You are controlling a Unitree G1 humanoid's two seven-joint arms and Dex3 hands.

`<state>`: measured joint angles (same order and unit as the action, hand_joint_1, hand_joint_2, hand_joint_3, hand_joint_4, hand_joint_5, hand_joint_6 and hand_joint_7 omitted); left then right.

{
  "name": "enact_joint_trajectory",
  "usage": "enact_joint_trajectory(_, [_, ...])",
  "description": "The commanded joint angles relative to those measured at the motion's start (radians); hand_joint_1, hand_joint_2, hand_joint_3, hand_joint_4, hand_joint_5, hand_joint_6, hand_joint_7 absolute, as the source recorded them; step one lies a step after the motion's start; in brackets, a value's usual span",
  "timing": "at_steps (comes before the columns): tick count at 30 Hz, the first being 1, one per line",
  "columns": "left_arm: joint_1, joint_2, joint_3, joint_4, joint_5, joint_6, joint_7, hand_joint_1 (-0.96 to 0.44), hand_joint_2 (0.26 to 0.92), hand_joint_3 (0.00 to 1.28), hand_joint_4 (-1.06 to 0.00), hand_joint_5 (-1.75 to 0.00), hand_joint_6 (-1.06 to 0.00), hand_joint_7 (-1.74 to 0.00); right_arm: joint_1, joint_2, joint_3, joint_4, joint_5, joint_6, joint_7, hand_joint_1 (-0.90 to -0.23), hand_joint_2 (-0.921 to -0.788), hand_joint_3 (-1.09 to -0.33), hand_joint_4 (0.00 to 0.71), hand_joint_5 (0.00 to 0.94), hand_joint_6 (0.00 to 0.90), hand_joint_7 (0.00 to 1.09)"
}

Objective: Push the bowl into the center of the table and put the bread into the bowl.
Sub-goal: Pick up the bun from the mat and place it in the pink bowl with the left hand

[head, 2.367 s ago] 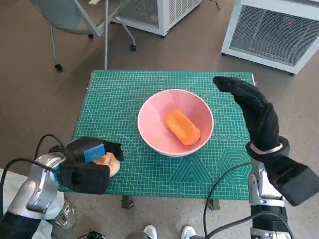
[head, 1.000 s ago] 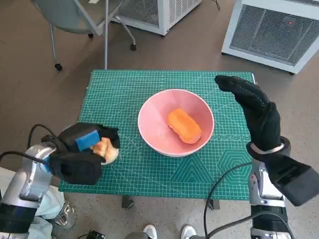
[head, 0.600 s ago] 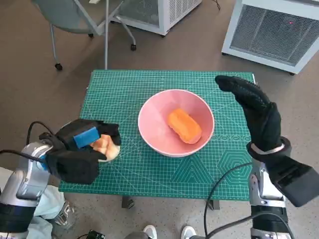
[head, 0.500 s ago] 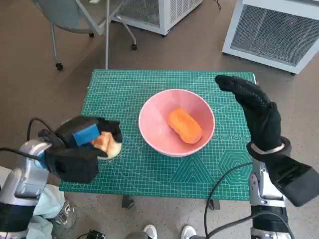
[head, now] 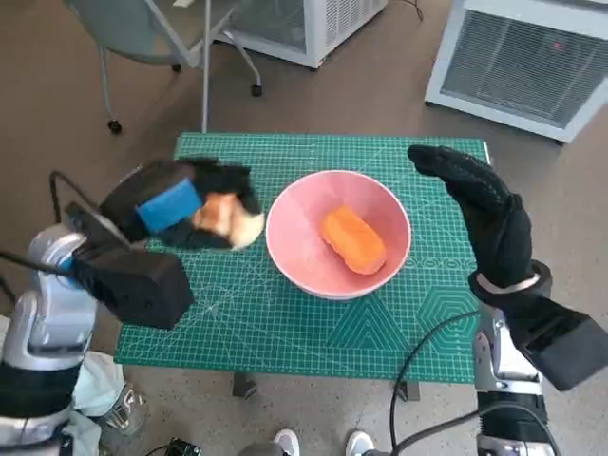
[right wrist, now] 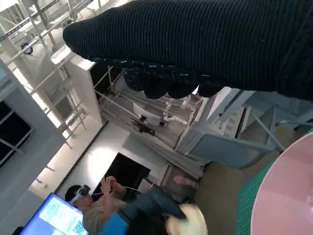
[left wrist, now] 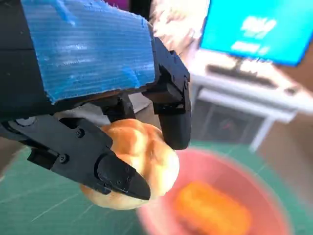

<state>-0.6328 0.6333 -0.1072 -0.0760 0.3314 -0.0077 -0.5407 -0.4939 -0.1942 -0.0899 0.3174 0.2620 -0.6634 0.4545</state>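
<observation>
A pink bowl [head: 294, 242] stands near the middle of the green mat [head: 313, 328], with an orange oblong bread [head: 352, 239] lying inside it. My left hand [head: 185, 209] grips a pale round bun [head: 228, 220] and holds it above the mat, just left of the bowl's rim. In the left wrist view the bun [left wrist: 137, 166] sits between the black fingers [left wrist: 117, 176], with the bowl [left wrist: 234, 176] and the orange bread [left wrist: 212, 213] blurred beyond. My right hand [head: 480, 214] stands upright and empty at the bowl's right side, fingers held straight.
A chair [head: 152, 38] stands on the floor behind the table's left. White cabinets [head: 513, 57] stand behind at the right. Feet [head: 318, 444] show below the table's front edge. A person [right wrist: 122, 205] sits in the right wrist view, far off.
My left hand has lifted the bun off the mat and carried it up and to the right, towards the bowl. Bowl, orange bread and right hand have stayed put.
</observation>
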Motion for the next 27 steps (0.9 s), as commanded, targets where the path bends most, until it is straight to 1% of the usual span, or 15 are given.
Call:
enact_joint_trajectory(1, [-0.081, -0.052, -0.039, -0.021, 0.020, 0.024, 0.010, 0.00, 0.902, 0.05, -0.80, -1.03, -0.64, -1.16, 0.011, -0.005, 0.003, 0.012, -0.004, -0.002, 0.015, -0.658, -0.921, -0.801, 0.047, 0.000, -0.001, 0.31])
enact_joint_trajectory(10, [-0.196, -0.117, -0.107, 0.004, 0.045, 0.032, -0.012, 0.00, 0.897, 0.04, -0.80, -1.08, -0.68, -1.08, 0.025, -0.008, -0.001, 0.003, -0.013, -0.006, 0.009, -0.661, -0.921, -0.803, 0.044, 0.000, -0.001, 0.30])
enact_joint_trajectory(11, [-0.212, -0.130, -0.117, 0.018, 0.044, 0.025, -0.012, 0.00, 0.897, 0.04, -0.80, -1.09, -0.68, -1.07, 0.027, -0.009, -0.002, 0.000, -0.013, -0.006, 0.007, -0.661, -0.921, -0.803, 0.044, 0.000, -0.001, 0.30])
enact_joint_trajectory(16, [-0.259, -0.175, -0.152, 0.077, 0.049, -0.010, -0.002, 0.00, 0.886, 0.04, -0.79, -1.17, -0.75, -0.93, 0.036, -0.013, -0.007, -0.010, -0.014, -0.003, 0.003, -0.660, -0.921, -0.805, 0.043, 0.000, -0.001, 0.30])
enact_joint_trajectory(20, [-0.290, -0.216, -0.187, 0.147, 0.069, -0.061, 0.022, 0.00, 0.882, 0.05, -0.77, -1.22, -0.79, -0.85, 0.045, -0.015, -0.010, -0.027, -0.016, 0.005, -0.003, -0.659, -0.921, -0.806, 0.042, 0.000, -0.001, 0.30])
enact_joint_trajectory(23, [-0.311, -0.243, -0.212, 0.215, 0.086, -0.113, 0.046, 0.00, 0.882, 0.05, -0.76, -1.23, -0.79, -0.86, 0.052, -0.016, -0.014, -0.041, -0.021, 0.010, -0.011, -0.660, -0.921, -0.806, 0.042, 0.000, -0.001, 0.30])
enact_joint_trajectory(24, [-0.318, -0.250, -0.219, 0.239, 0.091, -0.130, 0.053, 0.00, 0.883, 0.05, -0.77, -1.19, -0.77, -0.91, 0.054, -0.017, -0.015, -0.045, -0.023, 0.011, -0.013, -0.660, -0.921, -0.807, 0.042, 0.000, -0.001, 0.30])
enact_joint_trajectory(27, [-0.342, -0.274, -0.241, 0.327, 0.104, -0.181, 0.074, 0.00, 0.888, 0.05, -0.77, -1.15, -0.73, -1.00, 0.059, -0.018, -0.019, -0.053, -0.028, 0.014, -0.020, -0.661, -0.921, -0.807, 0.042, 0.000, -0.001, 0.30])
